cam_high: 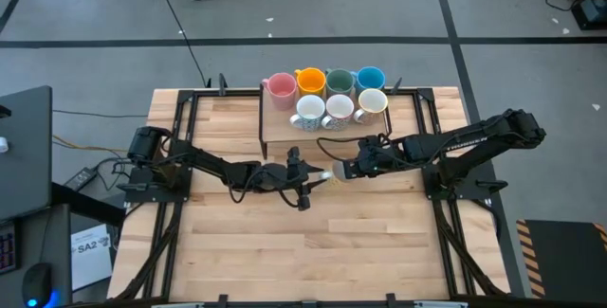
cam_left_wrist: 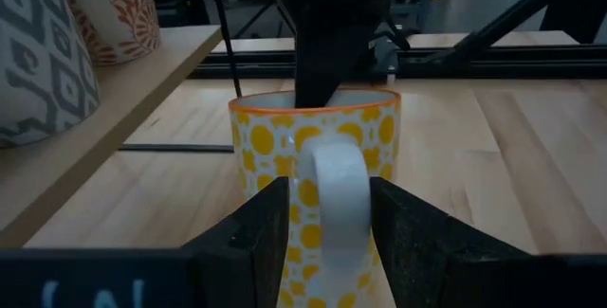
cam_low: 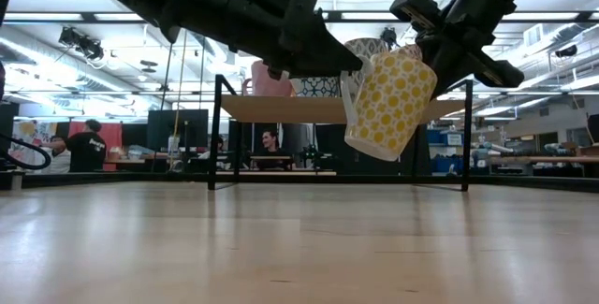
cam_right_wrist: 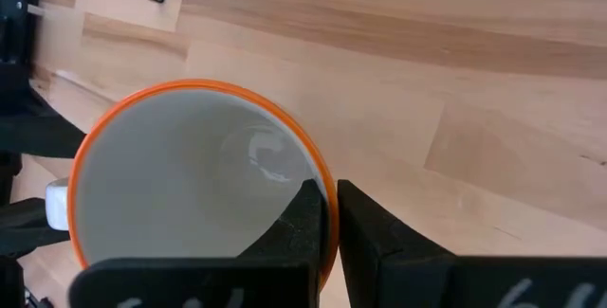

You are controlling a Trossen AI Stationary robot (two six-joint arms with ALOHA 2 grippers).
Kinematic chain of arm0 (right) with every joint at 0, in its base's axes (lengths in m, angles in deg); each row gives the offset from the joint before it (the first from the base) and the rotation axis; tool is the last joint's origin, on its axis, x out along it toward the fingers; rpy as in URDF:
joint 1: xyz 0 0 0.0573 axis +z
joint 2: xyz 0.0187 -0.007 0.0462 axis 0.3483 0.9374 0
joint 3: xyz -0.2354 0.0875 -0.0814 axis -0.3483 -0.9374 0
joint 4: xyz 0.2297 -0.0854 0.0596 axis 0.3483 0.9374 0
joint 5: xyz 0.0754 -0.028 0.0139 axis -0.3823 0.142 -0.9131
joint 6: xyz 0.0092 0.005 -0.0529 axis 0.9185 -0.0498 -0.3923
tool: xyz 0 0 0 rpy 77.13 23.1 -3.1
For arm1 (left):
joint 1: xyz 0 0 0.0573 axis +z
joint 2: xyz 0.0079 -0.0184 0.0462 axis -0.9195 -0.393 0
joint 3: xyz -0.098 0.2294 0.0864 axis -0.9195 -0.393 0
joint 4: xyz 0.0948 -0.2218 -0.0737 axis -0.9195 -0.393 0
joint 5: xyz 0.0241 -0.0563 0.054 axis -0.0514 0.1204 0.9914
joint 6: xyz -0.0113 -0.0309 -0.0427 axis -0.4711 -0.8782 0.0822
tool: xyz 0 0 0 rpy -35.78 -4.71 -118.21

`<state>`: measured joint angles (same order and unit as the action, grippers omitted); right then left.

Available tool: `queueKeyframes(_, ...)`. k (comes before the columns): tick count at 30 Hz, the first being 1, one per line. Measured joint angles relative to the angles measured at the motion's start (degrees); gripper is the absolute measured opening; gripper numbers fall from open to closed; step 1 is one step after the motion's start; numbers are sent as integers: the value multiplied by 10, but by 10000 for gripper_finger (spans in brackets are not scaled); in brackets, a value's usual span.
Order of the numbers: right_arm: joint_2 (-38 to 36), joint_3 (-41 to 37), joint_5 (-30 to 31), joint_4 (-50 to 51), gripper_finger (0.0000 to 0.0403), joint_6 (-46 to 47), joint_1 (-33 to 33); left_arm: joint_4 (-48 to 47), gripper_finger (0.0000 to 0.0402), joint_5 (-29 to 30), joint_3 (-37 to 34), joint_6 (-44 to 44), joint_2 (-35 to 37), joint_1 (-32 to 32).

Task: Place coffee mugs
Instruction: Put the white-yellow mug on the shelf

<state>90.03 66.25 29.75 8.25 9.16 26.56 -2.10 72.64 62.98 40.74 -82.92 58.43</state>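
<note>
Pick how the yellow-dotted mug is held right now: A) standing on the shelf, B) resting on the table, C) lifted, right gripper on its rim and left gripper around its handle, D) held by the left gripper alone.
C: the yellow-dotted mug hangs clear of the table, right gripper pinching its rim, left gripper straddling the handle.
</note>
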Motion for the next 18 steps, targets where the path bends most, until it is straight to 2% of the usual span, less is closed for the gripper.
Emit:
queueKeyframes(13, 0, 0, 2, 0, 26, 1, 0, 0, 87, 11, 0, -2, 0, -1)
queueKeyframes(18, 0, 0, 2, 0, 28, 0, 0, 0, 81, 14, 0, -2, 0, -1)
